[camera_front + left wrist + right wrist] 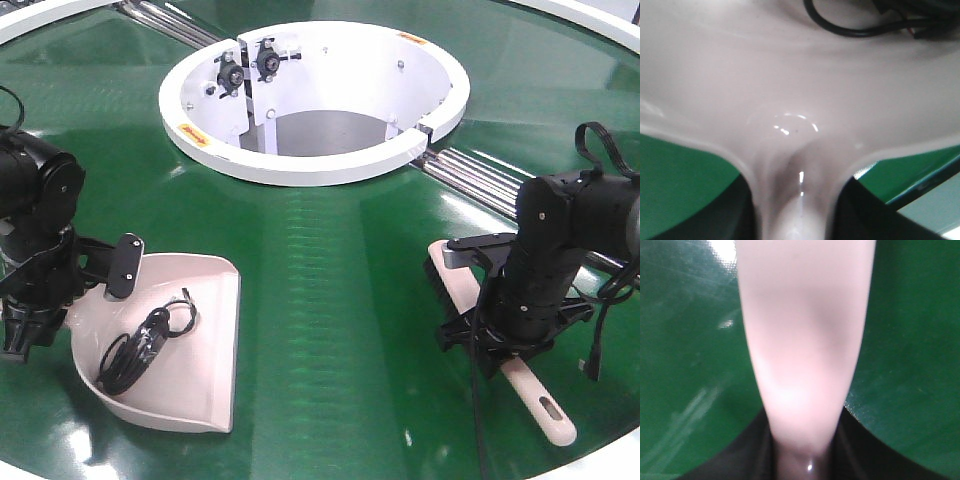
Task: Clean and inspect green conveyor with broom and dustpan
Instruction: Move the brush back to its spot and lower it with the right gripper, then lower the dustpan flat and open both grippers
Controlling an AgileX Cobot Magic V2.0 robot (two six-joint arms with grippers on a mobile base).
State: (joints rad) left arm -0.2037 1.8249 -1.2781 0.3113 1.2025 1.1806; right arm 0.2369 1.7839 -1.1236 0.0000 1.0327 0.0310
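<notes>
The very large, glossy dark-green curved conveyor belt [330,300] fills the front view. A white ring-shaped hub [300,165] is seated at its centre, and silver steel rails [480,175] are laid radially beside the hub on the right side.

**Dustpan.** The wide beige plastic scoop-shaped dustpan [212,300] is positioned on the left part of the belt, with its flat front lip directed toward the belt centre and its raised rounded back toward the left arm [40,190]. A coiled black cable [150,345] is contained in the scoop. In the left wrist view, the neck of the dustpan handle [795,200] is seen running between two dark shapes at the lower frame edge. The left jaws are thus clamped on the dustpan handle. Part of the cable is visible at the top of that view.

**Broom.** The slim beige plastic hand broom [535,395] is laid flat on the right part of the belt. Its dark-bristled head is directed toward the rails, and the slotted handle end is directed toward the near edge. The right arm [560,230] is placed directly over the handle. In the right wrist view, the tapering handle [805,340] is enclosed on both sides at the lower edge. The right jaws are thus closed around the broom handle.

The dustpan and the broom are kept well apart, with bare belt between them.
</notes>
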